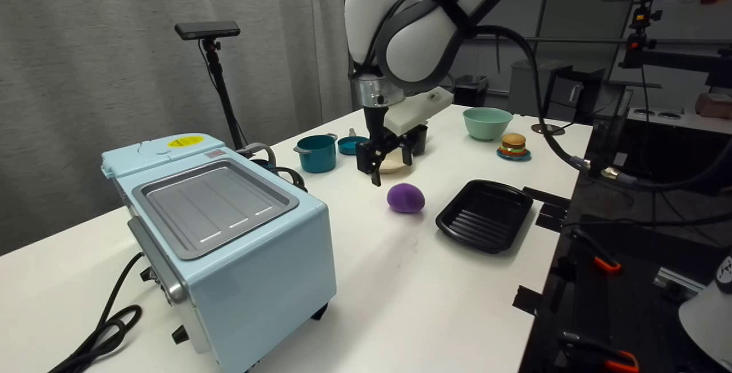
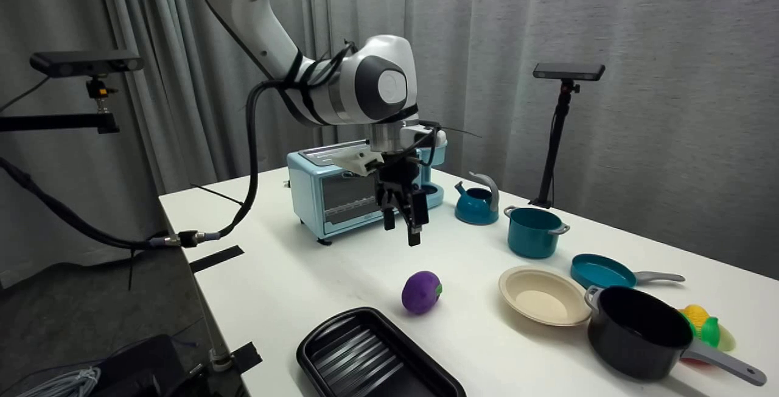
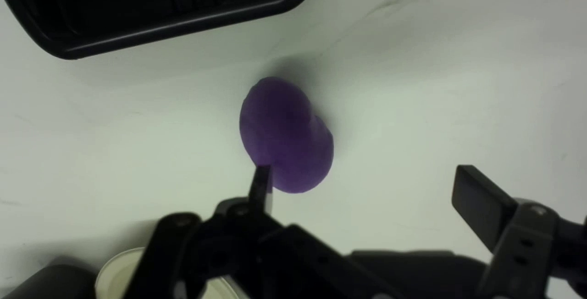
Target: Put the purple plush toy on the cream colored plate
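The purple plush toy lies on the white table in both exterior views, with a small green spot on one end. My gripper is open and empty, held above the table, apart from the toy. In the wrist view the toy is beyond the fingertips and toward the left finger of my gripper, which overlaps its lower edge. The cream colored plate is bare and sits beside a black pot. In the wrist view the plate is mostly hidden behind the left finger.
A black ridged tray lies close to the toy. A light blue toaster oven stands at one side. A black pot, teal pan, teal pot and kettle stand around the plate. A toy burger sits near a green bowl.
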